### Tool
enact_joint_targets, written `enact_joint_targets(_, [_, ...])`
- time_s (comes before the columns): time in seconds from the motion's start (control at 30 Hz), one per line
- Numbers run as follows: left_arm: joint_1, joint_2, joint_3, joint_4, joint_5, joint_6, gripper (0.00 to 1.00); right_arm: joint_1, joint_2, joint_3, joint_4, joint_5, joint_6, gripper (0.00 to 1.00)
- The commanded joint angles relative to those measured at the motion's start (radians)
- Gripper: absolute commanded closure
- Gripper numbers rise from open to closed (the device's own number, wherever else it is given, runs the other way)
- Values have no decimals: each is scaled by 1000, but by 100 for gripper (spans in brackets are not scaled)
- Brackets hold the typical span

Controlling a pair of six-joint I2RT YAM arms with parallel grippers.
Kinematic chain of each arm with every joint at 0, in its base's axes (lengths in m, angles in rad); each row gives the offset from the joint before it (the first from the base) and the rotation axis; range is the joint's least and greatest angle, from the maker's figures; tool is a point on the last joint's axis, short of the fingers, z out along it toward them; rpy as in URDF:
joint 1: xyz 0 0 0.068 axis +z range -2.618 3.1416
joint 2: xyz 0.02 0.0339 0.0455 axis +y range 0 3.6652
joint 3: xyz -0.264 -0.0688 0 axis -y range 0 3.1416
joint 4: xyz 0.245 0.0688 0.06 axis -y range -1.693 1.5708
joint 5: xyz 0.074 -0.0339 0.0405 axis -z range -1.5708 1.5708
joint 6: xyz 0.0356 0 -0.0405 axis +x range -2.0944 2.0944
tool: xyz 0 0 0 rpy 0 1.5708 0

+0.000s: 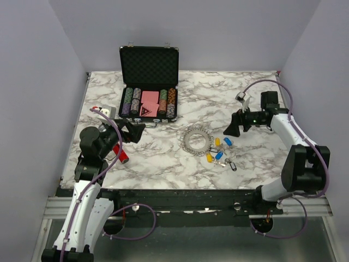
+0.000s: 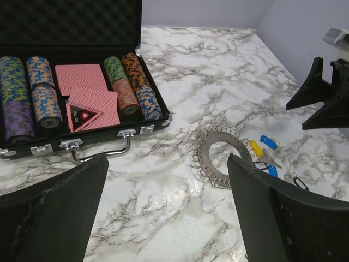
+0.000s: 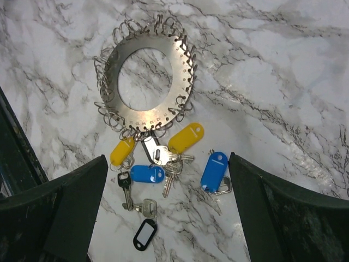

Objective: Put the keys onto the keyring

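White marble table [image 1: 251, 98], open black chip case [image 1: 149, 65] at back, keyring [image 3: 146, 116] mid-table, keys [image 3: 148, 173] clustered just beside it

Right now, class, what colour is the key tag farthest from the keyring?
Black; the tag shows best in the right wrist view.

No legible text, label or number anywhere except "ALL IN" on the triangular marker in the chip case.

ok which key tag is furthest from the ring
The farther black tag, past the blue tags and yellow tags, well clear of the keyring.
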Motion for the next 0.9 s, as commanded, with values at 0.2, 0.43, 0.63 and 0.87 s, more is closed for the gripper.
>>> enact_joint_targets(0.2, [1, 10, 37, -10, 50, -21, 1, 43, 54, 90, -159, 167, -41, 0])
enact_joint_targets(0.43, [0, 32, 40, -10, 64, -27, 1, 75, 97, 57, -121, 213, -8, 1])
enact_joint_targets(0.63, [-2, 53, 48, -19, 76, -29, 1, 75, 116, 56, -139, 289, -9, 15])
enact_joint_targets(0.87, [1, 72, 51, -19, 89, -30, 1, 75, 119, 44, -134, 355, 6, 26])
